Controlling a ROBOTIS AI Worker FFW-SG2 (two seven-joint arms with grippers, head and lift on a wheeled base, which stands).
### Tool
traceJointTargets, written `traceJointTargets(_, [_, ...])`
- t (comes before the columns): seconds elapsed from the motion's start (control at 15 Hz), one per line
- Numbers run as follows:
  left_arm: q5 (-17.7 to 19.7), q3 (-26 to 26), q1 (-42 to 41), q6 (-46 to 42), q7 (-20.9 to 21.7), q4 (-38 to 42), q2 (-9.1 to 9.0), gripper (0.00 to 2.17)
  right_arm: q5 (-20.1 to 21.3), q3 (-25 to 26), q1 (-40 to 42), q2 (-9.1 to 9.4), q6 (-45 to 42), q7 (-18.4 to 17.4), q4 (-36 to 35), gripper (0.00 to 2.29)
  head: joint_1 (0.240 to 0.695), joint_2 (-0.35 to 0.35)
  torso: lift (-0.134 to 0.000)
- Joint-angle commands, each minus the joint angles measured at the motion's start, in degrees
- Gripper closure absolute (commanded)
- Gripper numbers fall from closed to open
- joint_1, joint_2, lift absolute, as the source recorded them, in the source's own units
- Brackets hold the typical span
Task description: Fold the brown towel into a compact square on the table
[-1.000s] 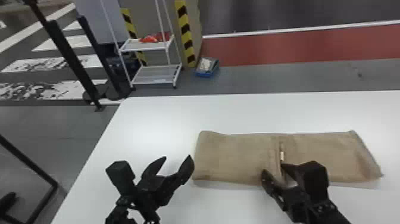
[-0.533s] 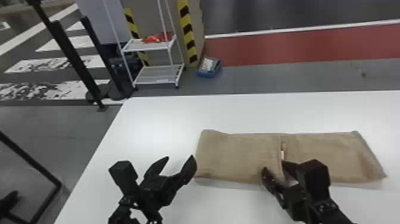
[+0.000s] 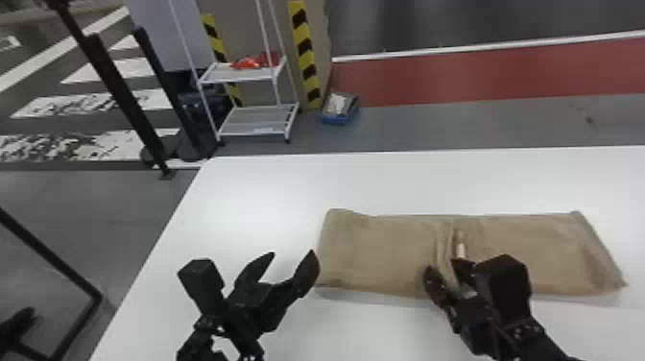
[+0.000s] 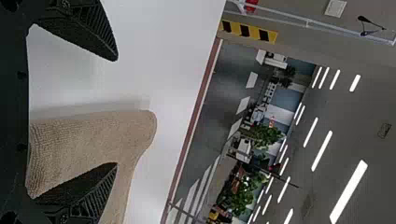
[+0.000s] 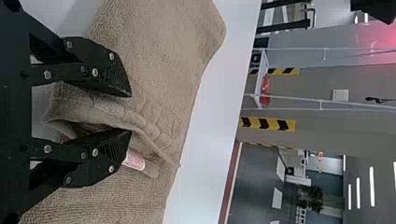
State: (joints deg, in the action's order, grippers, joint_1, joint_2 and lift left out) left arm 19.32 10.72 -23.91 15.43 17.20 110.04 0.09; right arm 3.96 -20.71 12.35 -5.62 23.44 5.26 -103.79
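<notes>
Just changed: a small bunch of cloth pulled up at the middle edge (image 3: 439,237) of the brown towel (image 3: 379,254), flatter there a moment ago. Changed too: the jaws of the right gripper (image 3: 442,267), a little closer together than before. Now narrow, with that bunch of towel between them, next to the white tag (image 3: 460,249). Looks like a pinch taking hold — good for the job, with something to lift or tug. At the left gripper (image 3: 292,254), jaws wide and holding nothing, near the towel's left end, much as before.

As for the towel: lying on the worktop (image 3: 408,182) in a long flat strip, part folded over as far as the middle edge. Too long for a square, so perhaps about halfway done. Next, most likely: lift or straighten that middle edge, then bring one end over the other. Might slip if pinched lightly, or crumple if tugged hard.

Hard to make out: how many layers between the right jaws, and how tight the hold. Hidden: a bit of the towel's near side, behind the right gripper. Cut off: most of both arms, at the bottom of the head view. Impossible to tell — any touch between the left jaws and the towel.
</notes>
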Motion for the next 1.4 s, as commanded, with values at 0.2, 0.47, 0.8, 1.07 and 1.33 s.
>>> traceJointTargets(0.2, [0.1, 0.1, -0.1, 0.0, 0.1, 0.0, -0.24, 0.08, -0.7, 2.5, 1.8, -0.01, -1.2, 0.0, -2.0, 0.42, 0.695, 0.246, -0.118])
traceJointTargets(0.47, [0.1, -0.2, 0.0, 0.0, 0.1, 0.0, -0.24, 0.08, -0.1, 1.9, -0.3, 0.26, -0.1, 0.0, 1.2, 0.43, 0.695, 0.228, -0.118])
traceJointTargets(0.8, [0.1, -0.1, 0.3, 0.0, 0.1, 0.0, -0.24, 0.08, -0.1, 0.6, -1.2, 0.17, -0.3, 0.0, 2.5, 0.71, 0.695, 0.233, -0.118])
traceJointTargets(1.07, [0.1, -0.3, 0.3, 0.0, 0.2, 0.1, -0.24, 0.08, -0.1, 0.5, -0.5, 0.17, -0.6, 0.0, 1.3, 0.76, 0.695, 0.242, -0.118])
traceJointTargets(1.33, [0.1, -0.3, 0.3, 0.2, 0.2, 0.1, -0.24, 0.08, 0.2, 0.5, -0.6, 0.17, -0.4, 0.0, 0.6, 0.76, 0.695, 0.243, -0.118])
